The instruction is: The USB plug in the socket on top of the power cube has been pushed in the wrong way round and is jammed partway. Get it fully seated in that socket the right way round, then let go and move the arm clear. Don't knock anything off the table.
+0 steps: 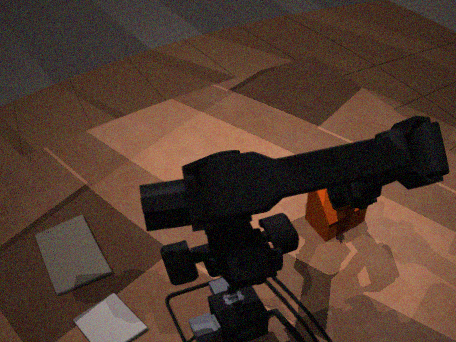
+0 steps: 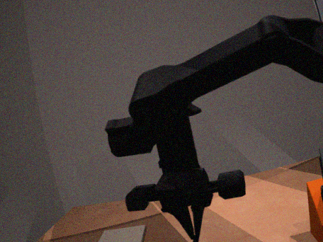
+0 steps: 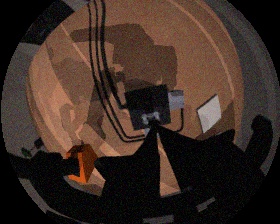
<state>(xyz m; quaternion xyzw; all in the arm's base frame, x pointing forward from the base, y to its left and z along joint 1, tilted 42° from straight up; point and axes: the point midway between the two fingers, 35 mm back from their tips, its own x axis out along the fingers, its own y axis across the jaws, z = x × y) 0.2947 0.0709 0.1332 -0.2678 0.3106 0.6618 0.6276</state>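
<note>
Top view: the dark arm (image 1: 310,168) stretches across the desk (image 1: 165,136), its wrist bent down over the power cube (image 1: 240,321). The power cube is a black block with grey patches that sits by the desk edge nearest this camera, about midway along it. The jaws (image 1: 232,290) point straight down at the top of the cube and are mostly hidden under the wrist. A small pale piece there, the USB plug (image 1: 232,297), shows just below them. Black cables (image 1: 300,308) curve away on both sides of the cube. An orange block (image 1: 327,216) stands to the right, partly under the arm. A grey sheet (image 1: 72,253) and a white sheet (image 1: 110,321) lie flat toward the left corner of that edge.

Exterior view: the jaws (image 2: 194,231) hang vertically, the two fingers drawn together to a narrow point that runs off the bottom of the picture. The plug and cube fall outside this view. The orange block (image 2: 314,209) shows at the right border, and the grey sheet (image 2: 122,233) lies near the desk's left corner.

Wrist view: the fingers converge to a tip, and the jaws are nearly shut, pinching the USB plug (image 3: 150,118) on top of the power cube (image 3: 146,100). How far the plug sits in its socket, or which way round, is too small to tell. The cables (image 3: 100,66) run away up the desk. The orange block (image 3: 81,162) sits to the lower left, and the white sheet (image 3: 209,112) is to the right of the cube.
</note>
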